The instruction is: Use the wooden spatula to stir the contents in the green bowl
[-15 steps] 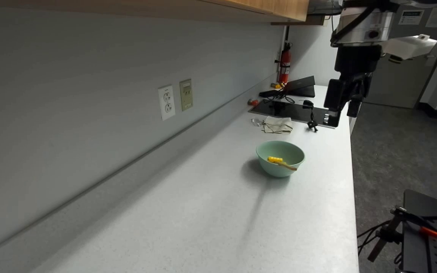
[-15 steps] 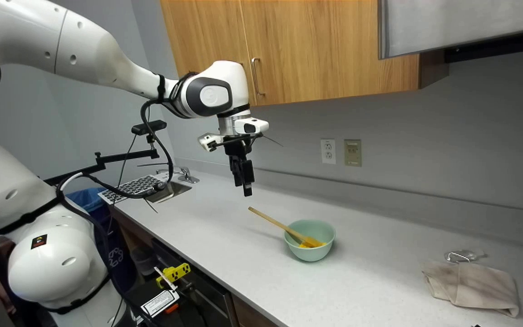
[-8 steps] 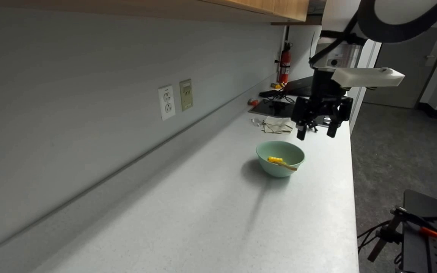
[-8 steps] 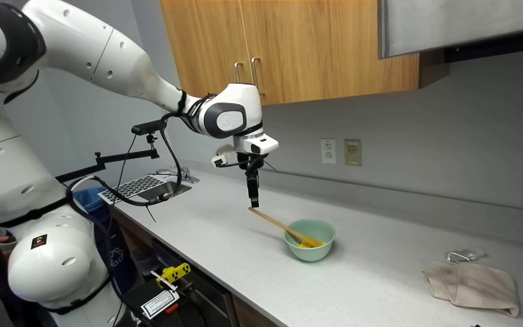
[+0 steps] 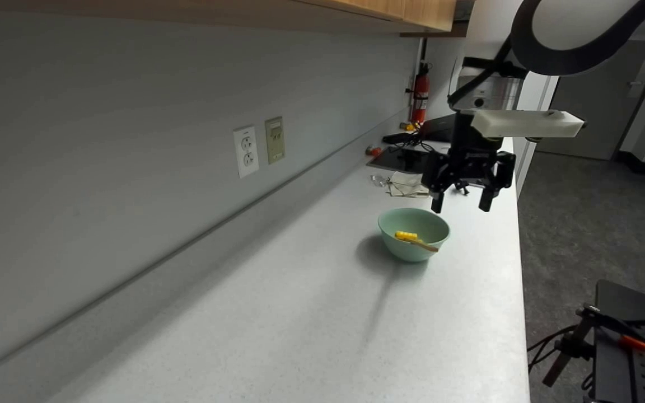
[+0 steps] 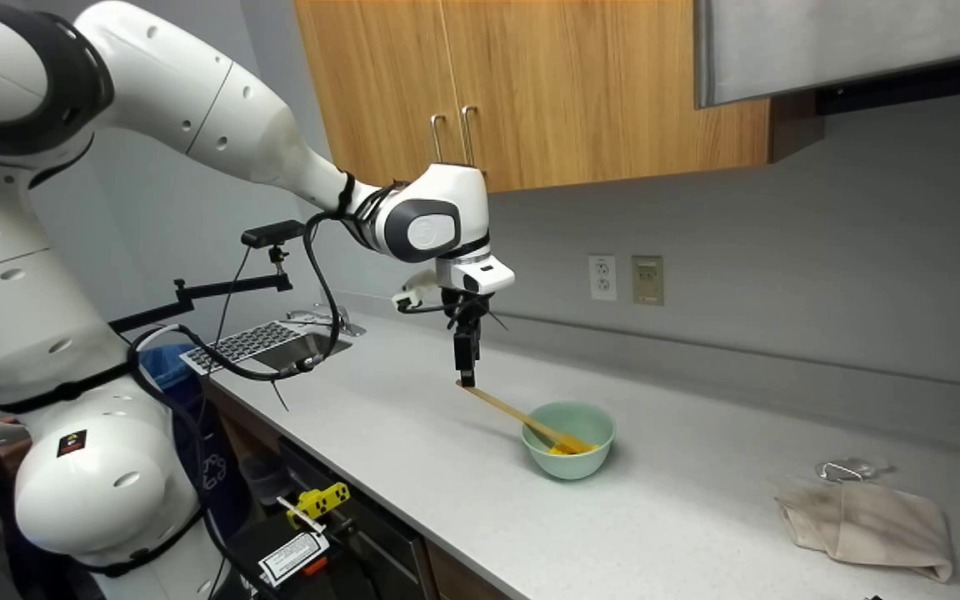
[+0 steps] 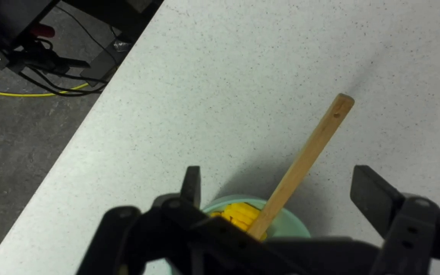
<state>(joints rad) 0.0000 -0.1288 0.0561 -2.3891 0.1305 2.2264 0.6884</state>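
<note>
The green bowl (image 5: 400,253) stands on the counter in both exterior views. Yellow pieces (image 7: 243,212) lie inside it and look like corn. Leaning on the bowl's rim is the wooden spatula (image 6: 505,406); its handle slants up and out over the counter, its lower end among the yellow pieces. My gripper (image 6: 467,383) hangs fingers-down by the handle's free end. In the wrist view the open gripper (image 7: 277,185) has one finger on either side of the handle, both apart from it. Its body hides part of the bowl there. How high the fingertips are above the handle is hard to tell.
A folded cloth (image 6: 872,525) and a small clear object (image 6: 851,469) lie further along the counter, before the black cooktop (image 5: 398,159). Wooden cabinets (image 6: 580,100) hang above. The counter's front edge drops to the floor. A sink (image 6: 301,350) is at the far end.
My gripper has come down towards the spatula's handle end and turned, so both fingers now show apart in an exterior view. It stays open. The bowl and spatula have not moved.
</note>
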